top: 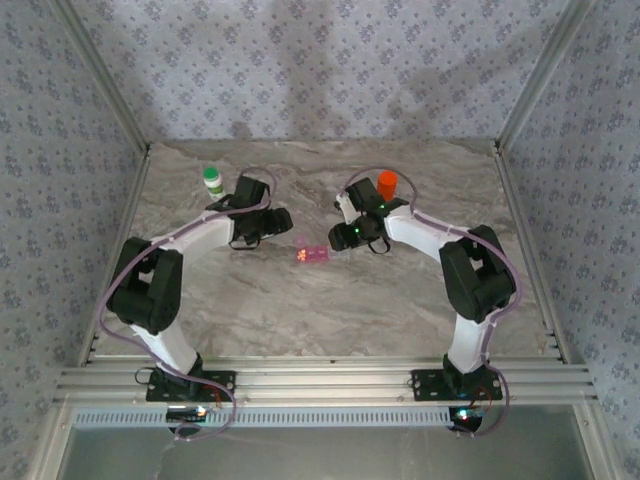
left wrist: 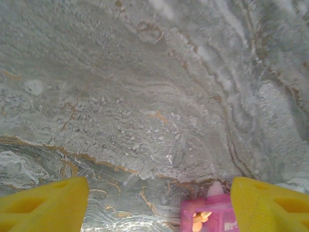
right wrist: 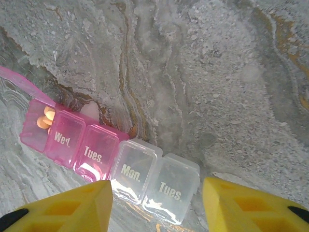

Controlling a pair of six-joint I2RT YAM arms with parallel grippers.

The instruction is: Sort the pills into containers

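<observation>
pill box [right wrist: 111, 157] — just ahead of right claw [right wrist: 157, 186]

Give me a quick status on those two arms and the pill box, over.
Left gripper open, pink end of pill box beside one finger. Right gripper open, straddling the clear end. Green-capped bottle and orange bottle stand farther back.

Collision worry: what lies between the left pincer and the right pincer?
The pill box lies between them, pink end by the left pincer, clear end by the right pincer; top and wrist views show it.
</observation>
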